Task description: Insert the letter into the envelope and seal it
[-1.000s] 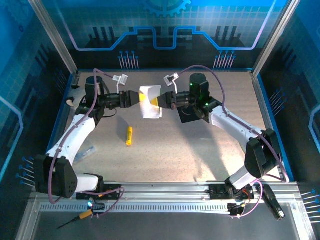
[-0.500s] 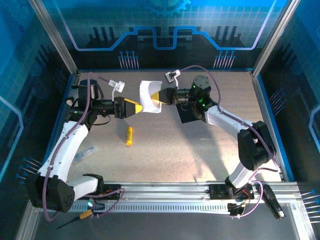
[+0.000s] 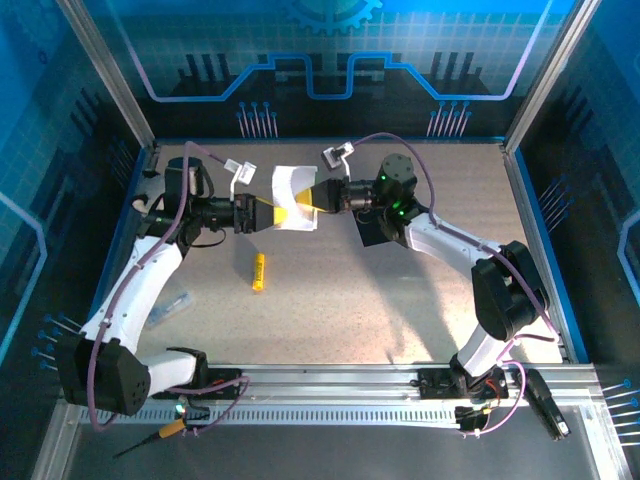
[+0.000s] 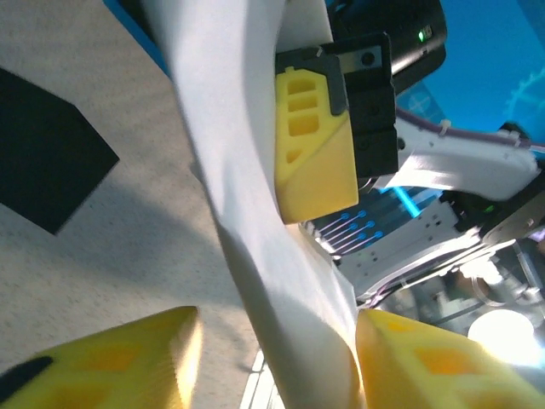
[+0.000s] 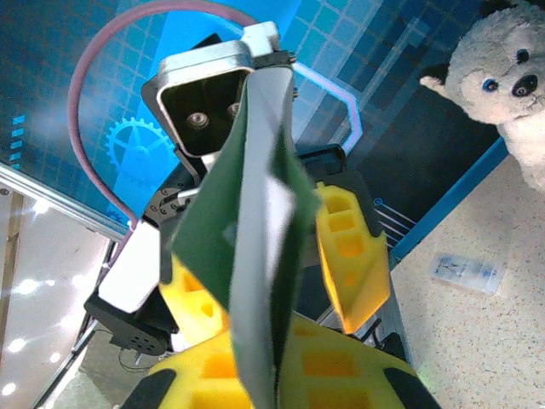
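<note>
While right end effector [image 3: 302, 202] stays clamped on letter [image 3: 292, 186], left end effector [image 3: 281, 212] back in, jaws apart astride it, narrowing: regrasp underway; envelope [image 3: 372, 236] at 4 o'clock.

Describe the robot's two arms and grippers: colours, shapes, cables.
The left arm and right arm have white link shells with black joint housings. A thin purple cable loops along each. The left gripper and right gripper end in chunky yellow fingers with moulded recesses. Small green lights glow near the right arm's wrist.
</note>
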Action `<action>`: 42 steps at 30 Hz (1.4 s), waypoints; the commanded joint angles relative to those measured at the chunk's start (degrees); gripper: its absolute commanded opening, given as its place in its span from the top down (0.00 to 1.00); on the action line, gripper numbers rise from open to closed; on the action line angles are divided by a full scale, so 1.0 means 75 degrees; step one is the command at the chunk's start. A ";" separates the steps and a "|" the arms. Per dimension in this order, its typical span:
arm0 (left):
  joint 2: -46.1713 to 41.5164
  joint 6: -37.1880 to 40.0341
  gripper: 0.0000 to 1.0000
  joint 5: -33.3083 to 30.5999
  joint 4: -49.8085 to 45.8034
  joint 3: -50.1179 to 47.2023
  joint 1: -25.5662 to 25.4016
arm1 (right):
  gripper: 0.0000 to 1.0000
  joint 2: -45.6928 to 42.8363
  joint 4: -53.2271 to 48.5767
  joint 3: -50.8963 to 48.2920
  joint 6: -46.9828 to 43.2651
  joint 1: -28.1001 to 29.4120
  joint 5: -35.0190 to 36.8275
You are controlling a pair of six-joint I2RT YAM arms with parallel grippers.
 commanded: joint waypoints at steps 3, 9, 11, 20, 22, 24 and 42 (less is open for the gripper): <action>-0.0025 -0.0211 0.79 0.0268 0.0538 -0.0098 -0.0038 | 1.00 -0.0030 0.0116 0.0015 -0.0102 0.0136 -0.0154; -0.0026 -0.0575 1.00 0.0281 0.1039 -0.0170 -0.0045 | 0.95 -0.0156 -0.0246 0.0004 -0.0370 0.0172 -0.0144; -0.0026 -0.0727 1.00 0.0247 0.1269 -0.0221 -0.0053 | 0.86 -0.0192 -0.0364 -0.0007 -0.0469 0.0195 -0.0130; 0.0020 -0.0938 1.00 -0.0400 0.1523 -0.0289 -0.0050 | 0.53 -0.0514 -0.0792 -0.0238 -0.0808 0.0231 -0.0061; 0.0062 -0.0945 1.00 -0.0592 0.1475 -0.0243 -0.0045 | 0.54 -0.0607 -0.1029 -0.0308 -0.0968 0.0231 -0.0061; 0.0109 -0.0916 1.00 -0.0759 0.1414 -0.0187 -0.0046 | 0.59 -0.0679 -0.1215 -0.0369 -0.1102 0.0234 -0.0051; -0.0078 -0.0396 0.46 0.0183 0.0714 -0.0289 -0.0051 | 1.00 -0.0657 -0.0207 -0.0674 -0.0270 0.0125 -0.0079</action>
